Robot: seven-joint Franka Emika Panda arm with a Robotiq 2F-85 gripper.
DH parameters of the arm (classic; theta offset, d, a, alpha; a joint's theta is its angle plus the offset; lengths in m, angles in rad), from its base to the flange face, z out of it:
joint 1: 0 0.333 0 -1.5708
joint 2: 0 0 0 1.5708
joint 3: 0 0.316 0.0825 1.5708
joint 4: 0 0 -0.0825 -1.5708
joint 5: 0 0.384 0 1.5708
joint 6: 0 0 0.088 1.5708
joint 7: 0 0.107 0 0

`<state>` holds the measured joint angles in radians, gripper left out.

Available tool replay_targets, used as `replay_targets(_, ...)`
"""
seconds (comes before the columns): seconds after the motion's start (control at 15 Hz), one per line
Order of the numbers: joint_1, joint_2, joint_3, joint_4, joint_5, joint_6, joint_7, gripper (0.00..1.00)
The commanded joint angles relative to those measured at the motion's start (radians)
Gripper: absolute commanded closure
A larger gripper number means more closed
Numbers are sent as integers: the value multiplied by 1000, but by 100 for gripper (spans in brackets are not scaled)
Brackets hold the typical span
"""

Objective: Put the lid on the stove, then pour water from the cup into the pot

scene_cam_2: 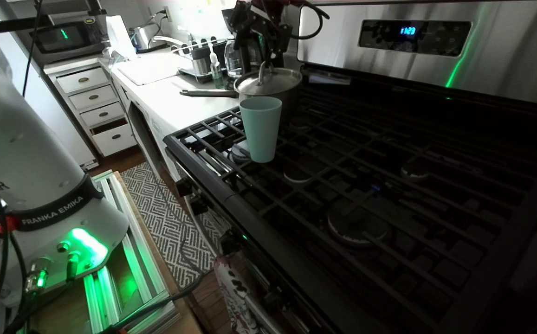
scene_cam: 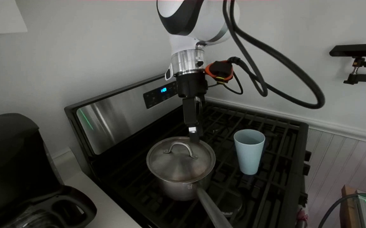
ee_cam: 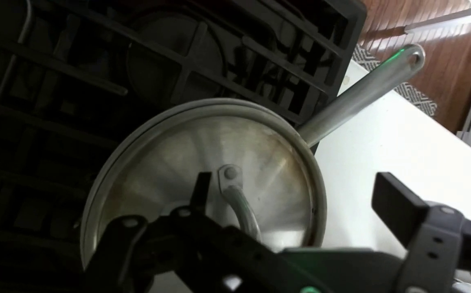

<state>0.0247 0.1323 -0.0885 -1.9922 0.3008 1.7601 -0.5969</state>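
The stainless-steel saucepan (scene_cam: 179,191) stands on the grates (ee_cam: 185,62) of the gas range (scene_cam: 116,117), capped by its domed metal lid (scene_cam: 180,162). The lid sits flat on the saucepan, so nothing could be poured in as things are; moving it onto the grates beside the saucepan looks like the step in hand, with the pour to follow. (The arched loop (ee_cam: 241,208) on top is the obvious place to grab.)

The gripper (ee_cam: 299,198) points down above the saucepan, its fingers (ee_cam: 400,207) spread wide and holding nothing. In the wrist view the loop lies between them: one finger over the lid, the other out past the saucepan, against the white countertop (ee_cam: 351,167). How far above the lid they hang I can't tell. Such a spread would suit straddling the loop.

The pale blue tumbler (scene_cam: 249,155) stands upright on the grates, near the saucepan but apart from it; the black coffee maker (scene_cam: 9,155) is on the saucepan's opposite side. Upright makes sense if the tumbler carries the water, though its contents don't show, and the gap should leave room to lift the lid without knocking it.
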Motion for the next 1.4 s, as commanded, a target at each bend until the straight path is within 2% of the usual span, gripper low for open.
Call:
replay_targets(0.0, -58, 101, 43, 107, 94, -72, -36, 0)
replay_targets(0.53, -113, 200, 92, 215, 165, -95, -41, 0)
replay_targets(0.67, -122, 218, 104, 227, 180, -105, -45, 3)
replay_targets(0.87, -128, 244, 112, 247, 176, -137, -32, 17)
replay_targets(1.13, -132, 268, 113, 261, 168, -165, -25, 41)
replay_targets(1.2, -133, 272, 113, 262, 164, -168, -21, 57)
replay_targets(1.33, -137, 278, 113, 263, 163, -167, -20, 72)
